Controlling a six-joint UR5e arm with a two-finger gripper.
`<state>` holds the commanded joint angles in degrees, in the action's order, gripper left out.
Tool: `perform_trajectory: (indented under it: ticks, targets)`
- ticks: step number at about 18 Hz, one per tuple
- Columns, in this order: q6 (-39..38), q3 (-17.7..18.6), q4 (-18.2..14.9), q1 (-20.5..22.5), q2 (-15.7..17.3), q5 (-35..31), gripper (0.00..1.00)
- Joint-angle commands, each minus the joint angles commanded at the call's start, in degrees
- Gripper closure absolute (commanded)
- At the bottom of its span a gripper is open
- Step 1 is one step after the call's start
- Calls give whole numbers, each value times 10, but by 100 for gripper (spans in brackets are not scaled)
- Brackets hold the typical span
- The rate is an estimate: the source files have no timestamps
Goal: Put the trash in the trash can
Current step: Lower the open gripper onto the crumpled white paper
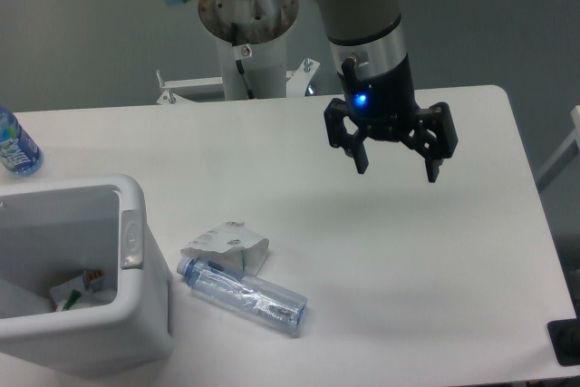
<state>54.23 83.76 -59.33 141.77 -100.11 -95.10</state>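
1. camera: the gripper hangs above the white table, jaws spread apart and holding nothing.
2. the crumpled paper packet lies touching the crushed plastic bottle, both on the table just right of the trash can.
3. an upright bottle stands at the far left edge.

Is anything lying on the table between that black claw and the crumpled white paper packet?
No. In the camera view, only bare white table separates the open gripper from the crumpled white paper packet.
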Motion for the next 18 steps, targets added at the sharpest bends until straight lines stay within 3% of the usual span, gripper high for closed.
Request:
perform_trajectory:
  ticks: [5,9,12,18]
  targets:
    - [-5,3,0,-6,-1,-5,0]
    - [-8,27,5,-7,2,0,0]
    - [-50,57,49,-13,3,0,0]
    - [-53,90,59,-83,-24,14,0]
